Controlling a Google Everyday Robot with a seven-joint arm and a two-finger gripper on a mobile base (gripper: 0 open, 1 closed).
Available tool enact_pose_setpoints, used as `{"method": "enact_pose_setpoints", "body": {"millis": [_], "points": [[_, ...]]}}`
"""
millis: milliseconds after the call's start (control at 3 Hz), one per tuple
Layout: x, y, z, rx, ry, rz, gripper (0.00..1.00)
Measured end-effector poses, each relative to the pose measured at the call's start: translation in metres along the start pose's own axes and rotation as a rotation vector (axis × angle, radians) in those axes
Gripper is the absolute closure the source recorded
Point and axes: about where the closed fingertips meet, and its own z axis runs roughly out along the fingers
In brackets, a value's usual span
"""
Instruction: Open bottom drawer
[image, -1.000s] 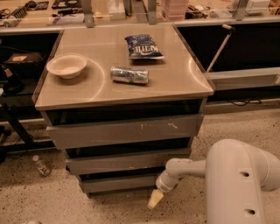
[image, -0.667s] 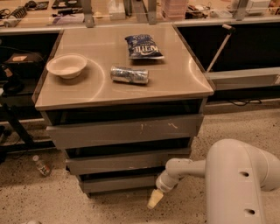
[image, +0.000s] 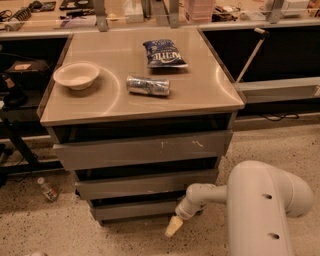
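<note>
The end effector (image: 174, 226) hangs low over the speckled floor, its cream tip pointing down and to the left. Whether it is spread or closed together cannot be told from this view. It holds nothing. It sits just in front of the bottom drawer (image: 135, 210), off the right end of the drawer's front panel and slightly below it; I cannot tell if the two touch. The white arm (image: 260, 200) reaches in from the lower right, its thick link filling that corner.

The bottom drawer is the lowest and narrowest of the three grey fronts, close to the floor, with a dark gap above it. Over it comes the middle drawer (image: 145, 184), then the top drawer (image: 140, 149), widest, with white scratches on its right half.

On the bench (image: 200, 95) above, a white bowl (image: 76, 75) stands at the left, a can (image: 148, 85) lies on its side near the middle, and a blue chip bag (image: 165, 53) lies behind the can. A small bottle (image: 48, 189) lies on the floor at the left.
</note>
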Motion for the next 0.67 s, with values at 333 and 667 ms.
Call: {"method": "enact_pose_setpoints", "body": {"millis": [333,667], "points": [[-0.0012,-0.0106,0.0032,0.024,-0.007,-0.007,0.0],[-0.0025,-0.0167,-0.0045,0.051,-0.011,-0.018,0.0]]}}
